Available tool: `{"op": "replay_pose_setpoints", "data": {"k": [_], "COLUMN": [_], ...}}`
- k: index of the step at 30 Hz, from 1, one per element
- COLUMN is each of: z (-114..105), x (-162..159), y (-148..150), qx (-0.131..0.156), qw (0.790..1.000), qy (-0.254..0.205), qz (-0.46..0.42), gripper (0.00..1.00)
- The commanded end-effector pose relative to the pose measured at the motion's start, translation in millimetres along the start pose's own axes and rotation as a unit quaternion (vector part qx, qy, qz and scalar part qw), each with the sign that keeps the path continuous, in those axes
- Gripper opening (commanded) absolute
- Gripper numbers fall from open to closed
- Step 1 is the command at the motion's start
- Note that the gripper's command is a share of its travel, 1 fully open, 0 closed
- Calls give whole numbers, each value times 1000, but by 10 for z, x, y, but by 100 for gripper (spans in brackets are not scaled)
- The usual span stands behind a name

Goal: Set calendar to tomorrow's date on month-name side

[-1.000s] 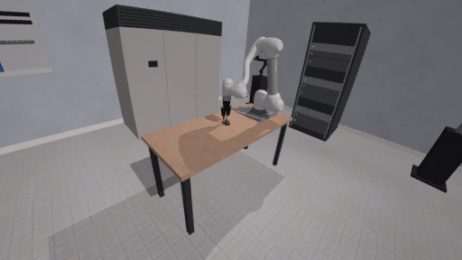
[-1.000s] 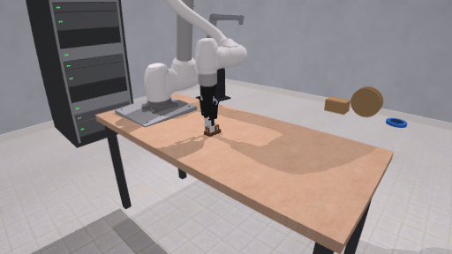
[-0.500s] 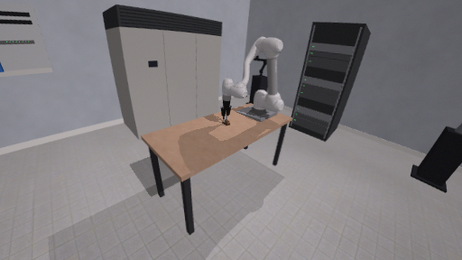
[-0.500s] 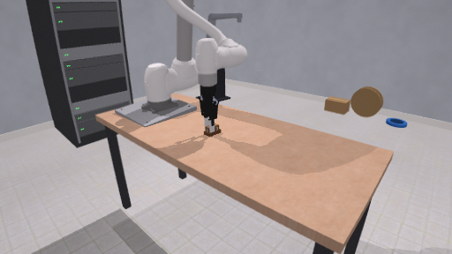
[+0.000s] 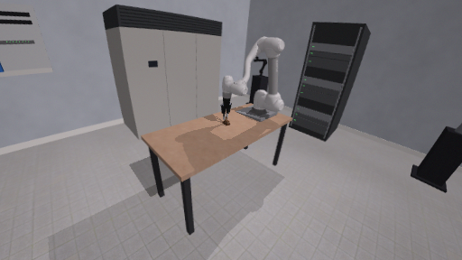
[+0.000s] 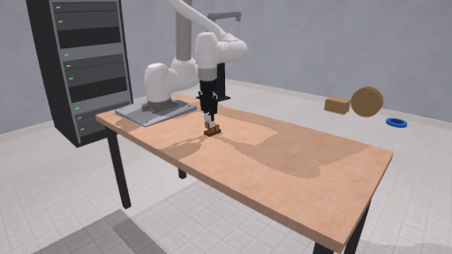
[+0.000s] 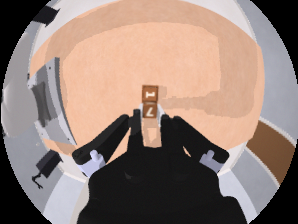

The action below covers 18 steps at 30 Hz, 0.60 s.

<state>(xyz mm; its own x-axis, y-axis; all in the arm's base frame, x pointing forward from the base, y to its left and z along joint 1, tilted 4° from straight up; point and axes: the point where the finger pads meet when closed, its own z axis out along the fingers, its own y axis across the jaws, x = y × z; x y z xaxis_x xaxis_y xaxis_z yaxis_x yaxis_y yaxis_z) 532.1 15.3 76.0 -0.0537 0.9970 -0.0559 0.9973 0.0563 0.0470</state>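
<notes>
The small brown calendar tray point(image 6: 212, 132) stands on the wooden table near the robot's base; it also shows in the top view point(image 5: 226, 122) and in the wrist view point(image 7: 150, 98). My gripper point(image 6: 211, 121) points straight down right over the tray and is shut on one brown date cube point(image 7: 152, 129), at the tray's near end in the wrist view. A second cube face with a white mark point(image 7: 152, 95) shows in the tray beyond the fingers. The digits are small but readable in the wrist view. I cannot tell whether the held cube touches the tray floor.
The robot's grey base plate point(image 6: 155, 109) lies at the table's end behind the tray. A server rack point(image 6: 81, 66) stands beyond it. A box point(image 6: 336, 105), a round disc point(image 6: 366, 101) and a blue ring point(image 6: 395, 123) lie on the floor far off.
</notes>
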Motion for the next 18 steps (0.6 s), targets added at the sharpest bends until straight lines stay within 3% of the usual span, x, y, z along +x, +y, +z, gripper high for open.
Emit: {"op": "replay_pose_setpoints", "data": {"k": [1,7,18], "z": [-288,-671,-745], "x": [0,0,0], "y": [0,0,0], "qx": [0,0,0], "qw": [1000,1000,1000], "qy": [0,0,0], "qz": [0,0,0], "gripper": [17,17,17]}}
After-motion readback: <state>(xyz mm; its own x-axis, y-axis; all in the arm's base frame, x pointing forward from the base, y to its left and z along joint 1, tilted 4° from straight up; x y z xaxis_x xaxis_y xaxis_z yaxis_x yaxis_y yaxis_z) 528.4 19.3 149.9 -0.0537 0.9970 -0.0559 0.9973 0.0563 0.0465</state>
